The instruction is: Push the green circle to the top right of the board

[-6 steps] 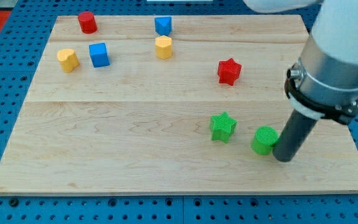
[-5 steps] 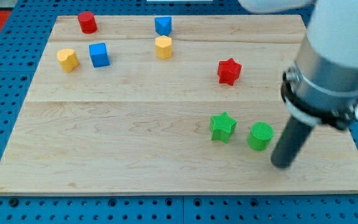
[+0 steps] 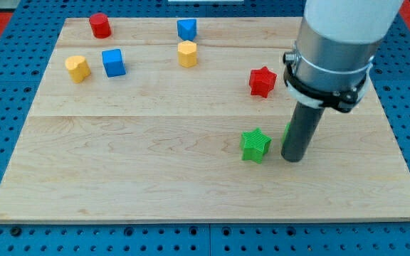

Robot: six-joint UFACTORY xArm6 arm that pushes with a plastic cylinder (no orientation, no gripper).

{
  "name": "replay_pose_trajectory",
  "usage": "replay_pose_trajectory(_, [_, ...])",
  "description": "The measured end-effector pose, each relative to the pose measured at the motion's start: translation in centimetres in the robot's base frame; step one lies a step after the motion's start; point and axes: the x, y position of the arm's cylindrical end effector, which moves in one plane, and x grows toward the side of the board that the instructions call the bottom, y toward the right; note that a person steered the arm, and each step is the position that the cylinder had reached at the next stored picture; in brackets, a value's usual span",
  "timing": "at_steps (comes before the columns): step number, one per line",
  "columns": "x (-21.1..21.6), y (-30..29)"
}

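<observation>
The green circle (image 3: pixel 287 132) is almost wholly hidden behind my rod; only a thin green sliver shows at the rod's left edge, in the board's lower right part. My tip (image 3: pixel 292 158) rests on the board just in front of the circle, towards the view's bottom. The green star (image 3: pixel 255 145) lies a little to the left of my tip, apart from it. The arm's grey body covers the board's upper right area.
A red star (image 3: pixel 262 81) sits above the green star. At the view's top left are a red cylinder (image 3: pixel 100 25), a yellow block (image 3: pixel 77 68) and a blue cube (image 3: pixel 113 62). A blue block (image 3: pixel 186 29) and a yellow hexagon (image 3: pixel 187 53) sit top centre.
My tip moved left, from the circle's right side to just below it. The green circle shifted slightly up and left and is now mostly hidden behind the rod.
</observation>
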Motion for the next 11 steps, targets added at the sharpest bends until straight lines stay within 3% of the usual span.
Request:
replay_pose_trajectory(6, [-14.3,4.9])
replay_pose_trajectory(7, [-11.2,4.9])
replay_pose_trajectory(8, [-11.8,8.3])
replay_pose_trajectory(9, [-15.4,9.9])
replay_pose_trajectory(11, [-18.4,7.9])
